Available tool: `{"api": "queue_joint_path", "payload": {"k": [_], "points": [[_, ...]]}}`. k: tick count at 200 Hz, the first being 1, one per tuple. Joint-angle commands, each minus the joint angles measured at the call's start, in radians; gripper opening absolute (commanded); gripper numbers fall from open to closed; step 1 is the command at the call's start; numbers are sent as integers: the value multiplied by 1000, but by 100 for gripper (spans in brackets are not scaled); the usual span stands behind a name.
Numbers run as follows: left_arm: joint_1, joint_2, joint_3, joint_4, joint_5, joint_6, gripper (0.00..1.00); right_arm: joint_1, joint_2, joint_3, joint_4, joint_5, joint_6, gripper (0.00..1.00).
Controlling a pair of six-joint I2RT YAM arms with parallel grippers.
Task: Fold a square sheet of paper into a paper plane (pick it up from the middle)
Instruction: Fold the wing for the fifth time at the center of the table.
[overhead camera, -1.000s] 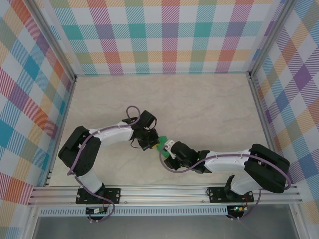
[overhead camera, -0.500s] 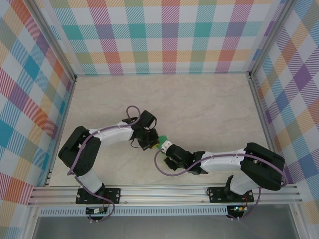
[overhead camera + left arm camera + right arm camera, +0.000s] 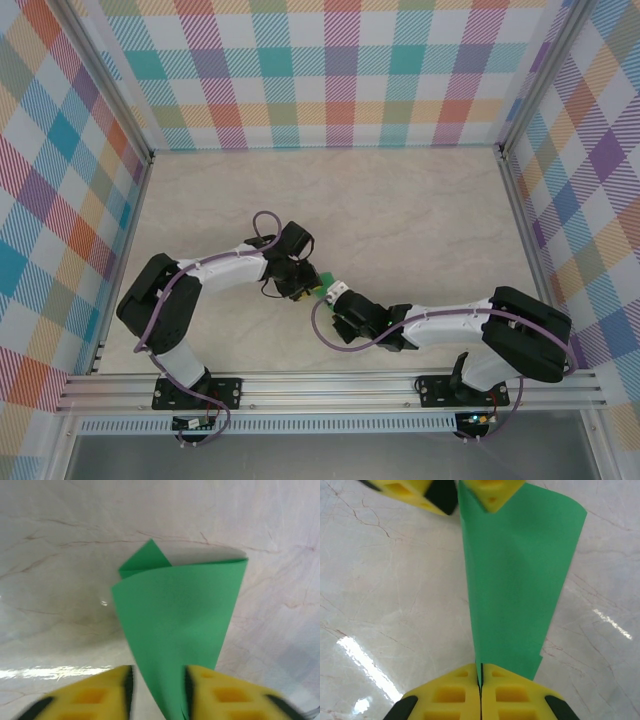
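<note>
One folded green paper [image 3: 515, 590], right gripper [image 3: 481, 672] pinching its end, left gripper [image 3: 159, 680] spread, apparently loose.

Right gripper [image 3: 481, 679] is sitting barely closer to the left gripper [image 3: 159, 682] than 1 second ago, at about the same height over the table. Its jaws are now pressing together on the narrow end of the folded green paper [image 3: 515, 580]. Left gripper's jaws are parting around the paper's other end. Less green is showing between the 2 grippers from above
</note>
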Motion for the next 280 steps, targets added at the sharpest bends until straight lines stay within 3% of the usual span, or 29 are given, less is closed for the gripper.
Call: {"api": "queue_joint_path", "payload": {"k": [1, 27, 59, 153, 217, 280], "points": [[-1, -96, 15, -73, -81, 12, 46, -13, 3, -25, 65, -70, 100, 4], [0, -194, -11, -94, -153, 7, 62, -40, -1, -50, 136, -156, 168, 4], [-1, -262, -46, -90, -169, 26, 64, -93, 3, -66, 196, -273, 238, 4], [-4, -304, -197, 115, -49, -4, 47, -201, 74, -120, 344, -454, 474, 4], [-6, -305, -245, 206, -12, -8, 44, -261, 113, -147, 392, -540, 634, 5], [-7, -288, -261, 263, 8, -17, 40, -294, 33, -199, 434, -547, 696, 6]]}}
